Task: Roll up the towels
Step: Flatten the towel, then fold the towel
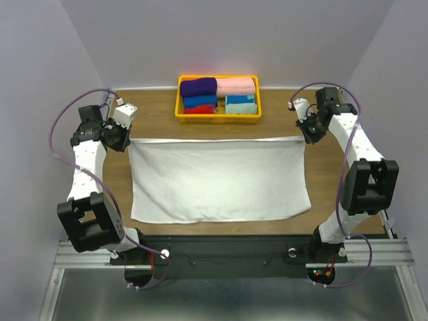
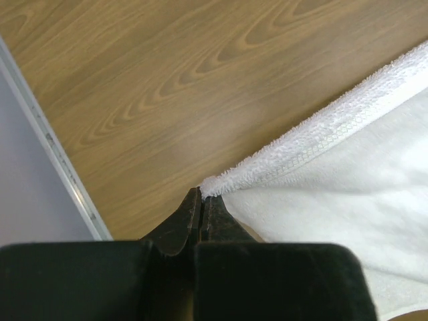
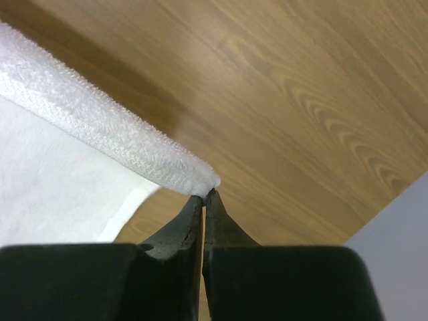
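Top external view: white towel (image 1: 221,184) is held up by its far corners, spread out over the wooden table (image 1: 150,117), long side running left to right, filling most of the space between the two arms. Its far edge is a raised, doubled-over strip running straight from one gripper to the other.

Left wrist view: left gripper (image 2: 202,194) has its jaws pressed together, pinching the far-left corner of the white towel at the fingertips. The terry hem runs up and to the right from the tips, and the cloth hangs below it.

Right wrist view: right gripper (image 3: 204,194) is closed the same way on the far-right corner. The hem leads away to the upper left, over bare wood.

Farther out, a yellow basket (image 1: 217,118) sits at the far middle of the table, just beyond the towel's far edge and apart from it.
- Left half: purple towel (image 1: 198,87), rolled, at the back; blue roll (image 1: 199,101) in front of it; red roll (image 1: 199,110) nearest.
- Right half: pink roll (image 1: 236,85) at the back, teal roll (image 1: 241,103) in front.
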`<act>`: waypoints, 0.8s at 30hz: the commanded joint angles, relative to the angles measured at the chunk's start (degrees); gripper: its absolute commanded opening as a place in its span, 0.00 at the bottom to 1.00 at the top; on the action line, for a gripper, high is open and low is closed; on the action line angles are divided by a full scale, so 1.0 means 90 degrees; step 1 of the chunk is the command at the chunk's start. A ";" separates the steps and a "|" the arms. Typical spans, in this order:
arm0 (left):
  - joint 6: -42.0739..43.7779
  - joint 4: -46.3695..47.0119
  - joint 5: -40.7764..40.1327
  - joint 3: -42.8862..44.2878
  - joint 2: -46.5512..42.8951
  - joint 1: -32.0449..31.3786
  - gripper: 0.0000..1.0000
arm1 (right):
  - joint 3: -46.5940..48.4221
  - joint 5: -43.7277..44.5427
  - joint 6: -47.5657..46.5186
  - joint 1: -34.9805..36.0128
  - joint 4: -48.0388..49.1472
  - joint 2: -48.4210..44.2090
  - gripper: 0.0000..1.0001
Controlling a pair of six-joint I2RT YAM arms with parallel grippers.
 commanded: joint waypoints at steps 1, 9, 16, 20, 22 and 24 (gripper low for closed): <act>-0.0104 0.1176 0.0161 0.0282 0.0477 -0.0152 0.00 | 0.0793 -0.0211 0.0058 -0.0041 0.0619 0.0256 0.01; -0.0163 0.1459 0.0093 0.1230 0.2080 -0.0192 0.00 | 0.1527 -0.0181 -0.0030 -0.0041 0.0844 0.1360 0.00; 0.0666 0.1079 0.0210 0.0870 0.1877 -0.0173 0.00 | 0.0865 -0.0318 -0.0206 -0.0041 0.0835 0.1157 0.01; 0.1543 0.0767 0.0044 0.0167 0.1320 -0.0114 0.00 | 0.0025 -0.0367 -0.0391 -0.0041 0.0844 0.0523 0.01; 0.1847 0.0503 -0.0024 -0.0194 0.1017 -0.0046 0.00 | -0.0374 -0.0348 -0.0508 -0.0041 0.0844 0.0356 0.01; 0.2326 0.0268 -0.0228 -0.0595 0.0763 -0.0046 0.00 | -0.0571 -0.0328 -0.0606 -0.0051 0.0844 0.0170 0.01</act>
